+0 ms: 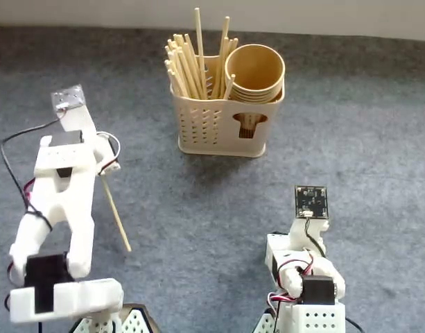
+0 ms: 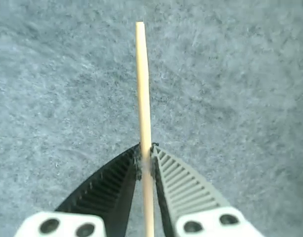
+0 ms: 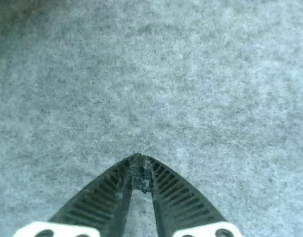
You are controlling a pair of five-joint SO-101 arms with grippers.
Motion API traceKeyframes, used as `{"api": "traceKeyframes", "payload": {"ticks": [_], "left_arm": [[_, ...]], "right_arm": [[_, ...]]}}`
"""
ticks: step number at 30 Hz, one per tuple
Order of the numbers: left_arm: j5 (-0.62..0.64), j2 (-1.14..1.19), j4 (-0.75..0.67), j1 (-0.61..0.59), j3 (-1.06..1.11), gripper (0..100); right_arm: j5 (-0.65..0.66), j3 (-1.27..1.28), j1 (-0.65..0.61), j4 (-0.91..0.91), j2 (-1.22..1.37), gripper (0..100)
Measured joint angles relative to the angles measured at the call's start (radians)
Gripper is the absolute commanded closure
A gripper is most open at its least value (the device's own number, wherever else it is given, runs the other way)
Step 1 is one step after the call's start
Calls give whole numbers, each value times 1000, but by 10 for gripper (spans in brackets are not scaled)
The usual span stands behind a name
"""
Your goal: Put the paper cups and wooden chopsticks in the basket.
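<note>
Left gripper clamped on one wooden chopstick near the left edge of the carpet, stick slanting toward the near edge. Right gripper closed together on nothing, by the near edge. Basket at mid far edge holds stacked paper cups beside a chopstick bundle.

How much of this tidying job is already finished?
Nearly done: stacked paper cups and a bundle of chopsticks stand in the basket. The left gripper is shut on one more chopstick, not yet in the basket. The right gripper is shut, empty.
</note>
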Motion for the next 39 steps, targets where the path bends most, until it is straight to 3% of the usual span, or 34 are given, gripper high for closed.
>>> {"api": "traceKeyframes", "payload": {"ticks": [10, 20, 28, 33, 39], "left_arm": [[284, -255, 15, 5, 87, 995], [367, -649, -20, 61, 95, 995], [328, -876, -308, 61, 95, 995], [256, -930, -580, 63, 95, 995], [229, -933, -842, 187, 95, 995]], "right_arm": [[0, 0, 0, 0, 0, 993], [0, 0, 0, 0, 0, 993], [0, 0, 0, 0, 0, 993], [0, 0, 0, 0, 0, 993], [0, 0, 0, 0, 0, 993]]}}
